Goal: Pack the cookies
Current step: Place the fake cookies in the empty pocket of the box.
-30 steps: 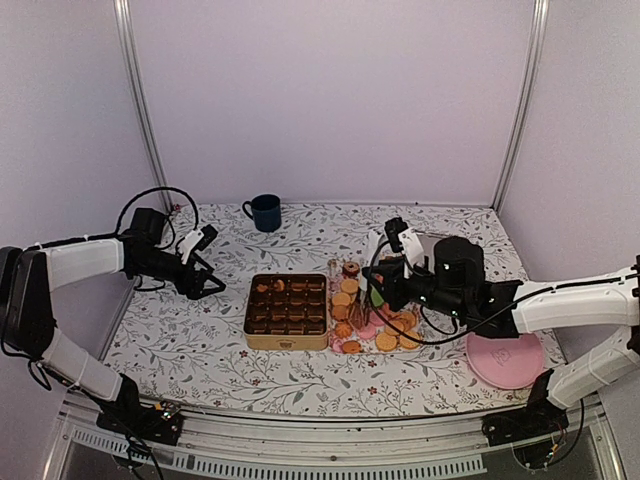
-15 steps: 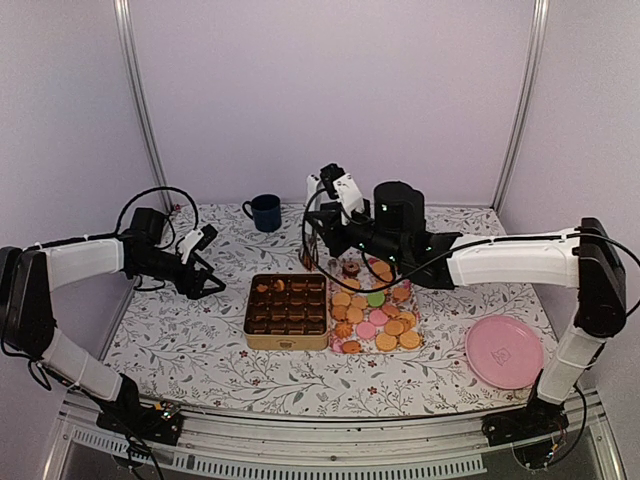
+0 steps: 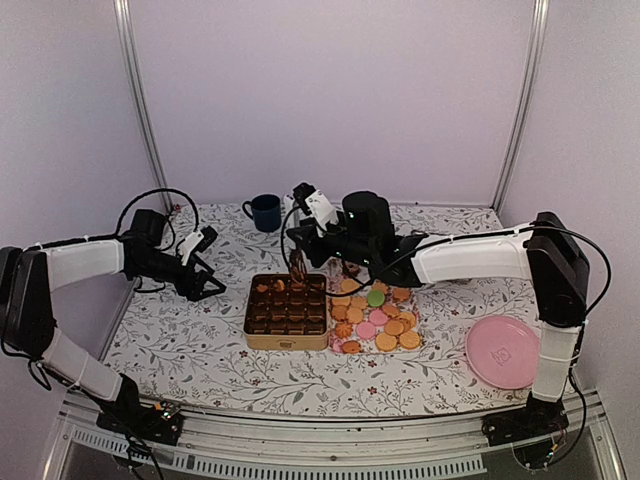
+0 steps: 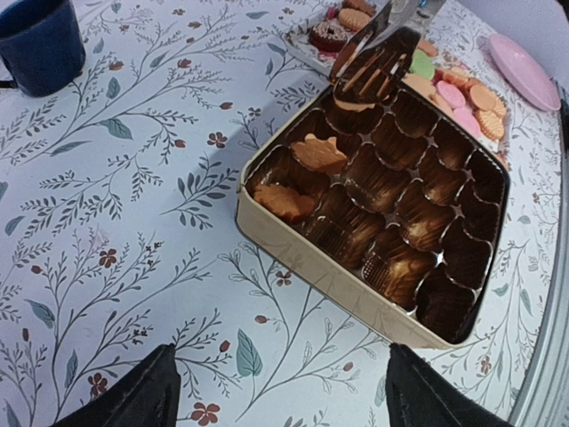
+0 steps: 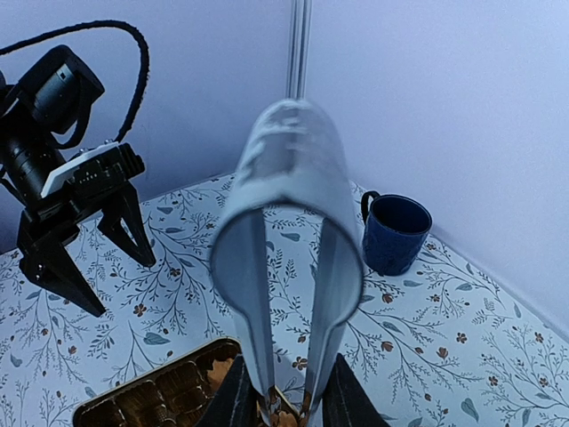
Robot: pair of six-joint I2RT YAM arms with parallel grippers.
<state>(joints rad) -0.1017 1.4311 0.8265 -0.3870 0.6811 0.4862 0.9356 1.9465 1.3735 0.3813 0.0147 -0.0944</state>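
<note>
A gold tin [image 3: 286, 342] of brown paper cups holds two orange cookies [image 4: 320, 153] in its far left cups. More cookies [image 3: 388, 325], orange, pink and green, lie just right of the tin. My right gripper [image 5: 289, 402] is shut on metal tongs [image 5: 289, 222]. The tong tips [image 3: 298, 268] pinch a golden cookie [image 5: 284, 418] over the tin's far row. My left gripper [image 4: 280, 400] hangs open, with nothing in it, over the cloth left of the tin [image 4: 329, 267].
A blue mug [image 3: 266, 212] stands at the back, beyond the tin. A pink plate [image 3: 505, 352] lies at the front right. The left gripper [image 5: 80, 240] shows in the right wrist view. Purple walls close in the table.
My right arm has swung left from above the loose cookies to the tin's far edge, carrying the tongs. The left arm has not moved.
</note>
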